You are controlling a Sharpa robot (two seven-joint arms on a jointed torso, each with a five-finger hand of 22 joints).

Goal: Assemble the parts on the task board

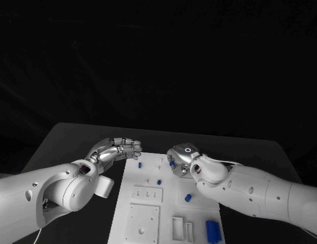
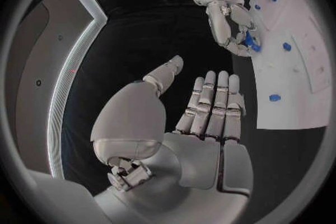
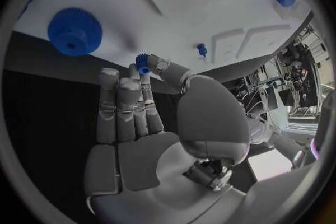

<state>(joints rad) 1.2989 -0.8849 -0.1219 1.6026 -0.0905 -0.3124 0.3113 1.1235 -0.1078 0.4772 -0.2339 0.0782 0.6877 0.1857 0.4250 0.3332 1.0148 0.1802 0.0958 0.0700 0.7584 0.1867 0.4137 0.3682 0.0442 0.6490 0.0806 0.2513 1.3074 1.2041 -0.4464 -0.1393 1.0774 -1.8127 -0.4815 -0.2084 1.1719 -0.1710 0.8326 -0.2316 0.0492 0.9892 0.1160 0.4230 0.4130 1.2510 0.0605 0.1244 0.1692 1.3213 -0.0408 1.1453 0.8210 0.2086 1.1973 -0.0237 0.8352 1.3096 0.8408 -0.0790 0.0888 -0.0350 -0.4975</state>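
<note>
Right robot hand (image 3: 140,117) pinches small blue part (image 3: 143,62) over task board (image 3: 189,0).

My right hand (image 1: 182,160) covers the part it pinches; task board (image 1: 150,203) cut off at bottom edge

The counter (image 1: 78,137) is matte black, a shade greyer than the dark behind it. On it lies the plain white task board (image 1: 162,203), unpatterned apart from pale recessed outlines. The small parts are all one saturated blue: a peg (image 1: 139,165), a second peg (image 1: 158,182), an oval piece (image 1: 188,197) and a larger ribbed block (image 1: 213,231). A blue toothed gear (image 3: 75,31) lies on the white board in the right wrist view. The left robot hand (image 1: 118,149) is silver with pale fingertips, on a glossy white arm. The right robot hand (image 1: 182,158) is silver too, with a small blue part (image 3: 143,63) at its fingertips.
</note>
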